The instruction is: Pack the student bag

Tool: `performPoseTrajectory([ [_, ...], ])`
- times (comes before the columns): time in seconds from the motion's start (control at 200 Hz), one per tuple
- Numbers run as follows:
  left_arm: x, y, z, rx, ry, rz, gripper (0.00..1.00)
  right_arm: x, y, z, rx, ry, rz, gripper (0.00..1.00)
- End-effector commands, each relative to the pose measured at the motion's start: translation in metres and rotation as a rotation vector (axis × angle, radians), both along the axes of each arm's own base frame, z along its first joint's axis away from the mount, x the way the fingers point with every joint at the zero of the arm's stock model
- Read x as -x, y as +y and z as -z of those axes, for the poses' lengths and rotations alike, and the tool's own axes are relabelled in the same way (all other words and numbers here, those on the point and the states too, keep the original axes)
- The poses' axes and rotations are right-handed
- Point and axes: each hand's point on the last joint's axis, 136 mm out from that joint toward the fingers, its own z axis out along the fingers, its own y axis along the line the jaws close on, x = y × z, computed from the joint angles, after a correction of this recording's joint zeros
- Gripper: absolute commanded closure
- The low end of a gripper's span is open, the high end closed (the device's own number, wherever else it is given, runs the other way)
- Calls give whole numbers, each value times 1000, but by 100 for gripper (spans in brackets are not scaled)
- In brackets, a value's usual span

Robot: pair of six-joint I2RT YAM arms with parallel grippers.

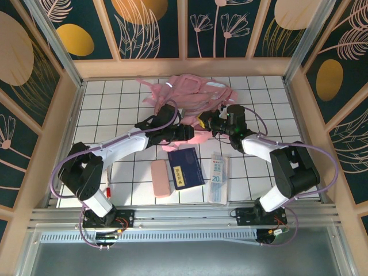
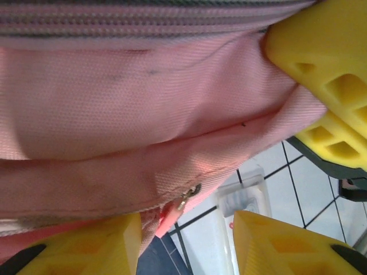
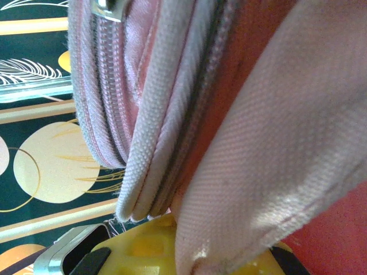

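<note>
White tiled surface (image 1: 115, 103) is carrying a navy book (image 1: 185, 168) near the bases; beyond, the right end effector (image 1: 206, 122) is clamping the near hem of the student bag (image 1: 190, 92), which is lying toward the far wall. The left end effector (image 2: 186, 229) is straddling that hem, jaws apart; closing it squarely on fabric, clear of the zip pull, is likely serving best.

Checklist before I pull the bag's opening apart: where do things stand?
1. Right gripper clamped on student bag fabric: ok.
2. Left gripper holding fabric: not ok; jaws apart, bag edge between them.
3. Zip open enough: cannot tell.
4. Pencil case, blue book, clear packet lying on table outside bag: ok.
</note>
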Motion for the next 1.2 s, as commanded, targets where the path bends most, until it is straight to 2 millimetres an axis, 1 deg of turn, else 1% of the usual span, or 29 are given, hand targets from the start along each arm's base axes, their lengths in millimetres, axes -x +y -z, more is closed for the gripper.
performPoseTrajectory([
  [0.0, -12, -3, -1, -5, -39, -6, 62, -7, 10, -45, -60, -125, -32, 97],
  [0.035, -10, -9, -2, 20, -38, 19, 73, -7, 11, -45, -61, -125, -32, 97],
  [0.065, -9, -14, -3, 35, -35, 38, 77, -7, 11, -45, -60, -125, -31, 97],
  [0.115, -10, -17, -2, 38, -29, 49, 79, -8, 11, -44, -60, -124, -30, 97],
  [0.18, -11, -19, -6, 40, -41, 61, 79, -8, 12, -45, -62, -126, -32, 98],
  [0.19, -12, -20, 2, 26, -29, 63, 79, -7, 12, -45, -62, -125, -33, 98],
  [0.205, -13, -20, 5, 20, -26, 65, 78, -7, 12, -46, -63, -128, -34, 98],
  [0.26, -15, -20, 6, 4, -34, 64, 76, -6, 13, -46, -61, -129, -38, 98],
  [0.345, -19, -17, 7, -18, -52, 54, 77, -5, 14, -43, -50, -124, -39, 98],
  [0.435, -21, -17, 10, -27, -54, 55, 89, -6, 12, -41, -41, -122, -36, 99],
  [0.475, -21, -16, 11, -29, -56, 57, 100, -6, 12, -40, -34, -122, -35, 100],
  [0.535, -21, -15, 12, -43, -59, 55, 100, -7, 9, -37, -14, -121, -25, 100],
  [0.585, -21, -12, 9, -51, -74, 54, 100, -7, 5, -35, 17, -128, -15, 100],
  [0.641, -21, -8, 3, -59, -97, 51, 100, -9, -2, -27, 72, -123, -1, 100],
  [0.676, -21, -7, 3, -64, -104, 53, 100, -9, -6, -23, 112, -126, 8, 100],
  [0.681, -21, -7, -3, -56, -115, 52, 100, -9, -7, -22, 118, -126, 10, 100],
  [0.691, -20, -7, -8, -50, -125, 54, 100, -10, -8, -22, 127, -128, 12, 100],
  [0.766, -17, -3, -23, -38, -158, 59, 100, -10, -21, -10, 207, -120, 33, 100],
  [0.846, -16, 11, -32, -66, -187, 33, 100, -12, -36, -1, 270, -121, 52, 100],
  [0.916, -19, 29, -34, -108, -201, -10, 100, -14, -49, 3, 310, -131, 69, 100],
  [0.961, -21, 42, -33, -120, -195, -39, 100, -16, -57, 1, 314, -149, 64, 100],
  [1.071, -27, 74, -21, -130, -157, -109, 100, -19, -74, -11, 267, -196, 1, 100],
  [1.156, -33, 101, -6, -159, -145, -160, 100, -20, -81, -19, 248, -216, -33, 100],
  [1.196, -35, 109, -1, -165, -148, -165, 100, -20, -83, -22, 242, -220, -51, 100],
])
